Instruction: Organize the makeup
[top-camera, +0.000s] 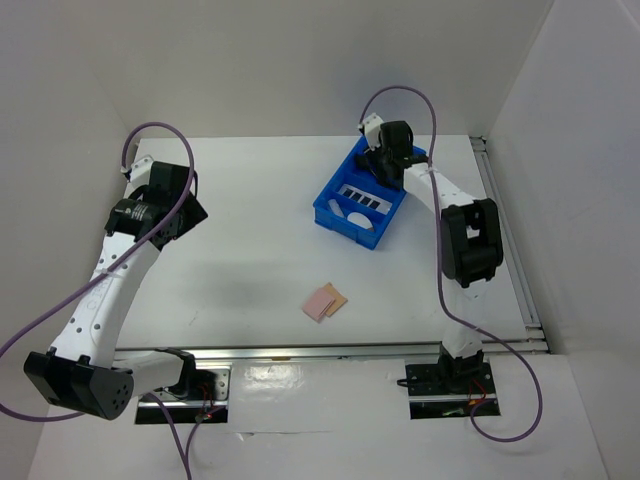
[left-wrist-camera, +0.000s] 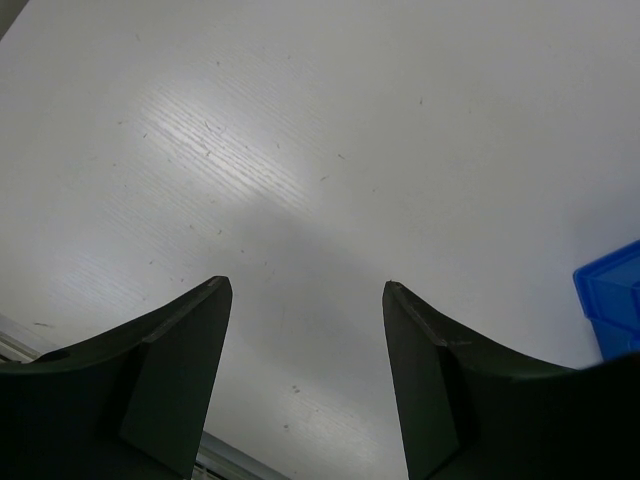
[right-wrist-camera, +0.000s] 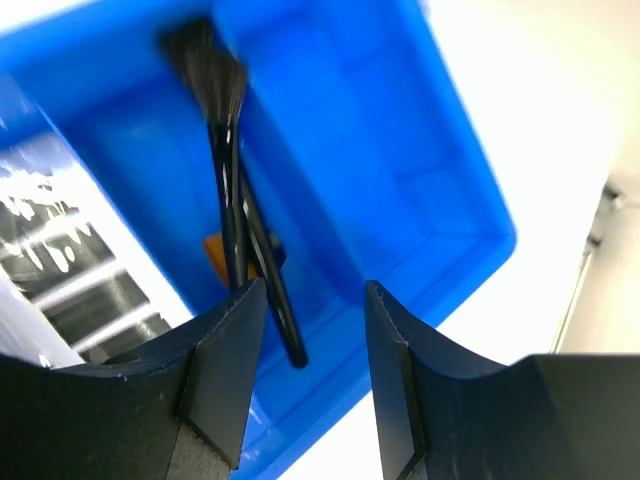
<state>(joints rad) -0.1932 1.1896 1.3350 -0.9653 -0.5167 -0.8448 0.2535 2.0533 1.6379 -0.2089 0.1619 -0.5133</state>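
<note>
The right gripper (right-wrist-camera: 312, 300) fills the bottom of its wrist view, jaws parted by a moderate gap and holding nothing. It hangs over the far compartment of the blue compartmented plastic tray (top-camera: 330, 216). In that compartment lie two thin black brushes (right-wrist-camera: 228, 170), close together, bristles pointing away from the fingers. A white rectangular palette with dark squares sits in the tray's middle. The pink and tan flat square pads (top-camera: 324, 300) lie overlapping on the white table (top-camera: 250, 250), well apart from the tray. The left gripper (left-wrist-camera: 305, 290) hovers over the tabletop, its jaws wide and empty.
</note>
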